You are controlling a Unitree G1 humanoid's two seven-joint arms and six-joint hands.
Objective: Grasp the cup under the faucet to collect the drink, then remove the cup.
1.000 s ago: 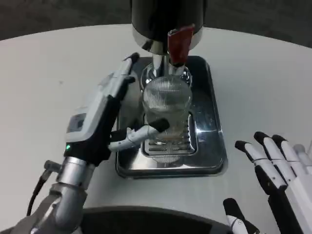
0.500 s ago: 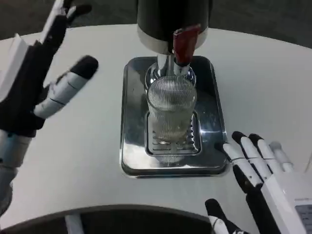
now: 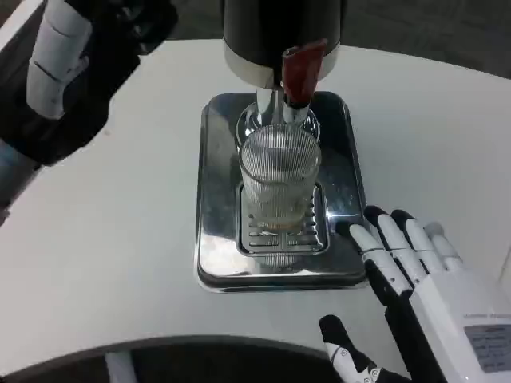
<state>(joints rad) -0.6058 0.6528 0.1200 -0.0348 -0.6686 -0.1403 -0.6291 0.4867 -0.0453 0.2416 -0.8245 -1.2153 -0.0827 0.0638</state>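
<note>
Plainly, the ribbed cup (image 3: pixel 279 183) bears no legible writing.

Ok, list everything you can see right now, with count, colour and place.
Cup: one, clear ribbed glass, upright on the drip grate under the faucet.
Dispenser: one, black body with silver band, at the tray's far end.
Faucet lever: one, red, on the dispenser's front above the cup.
Drip tray: one, shiny silver, centre of the table.
Table: one, white.
Left hand: raised at upper left, close to the camera, holding nothing.
Right hand: lower right, fingers spread, fingertips at the tray's near right corner.
</note>
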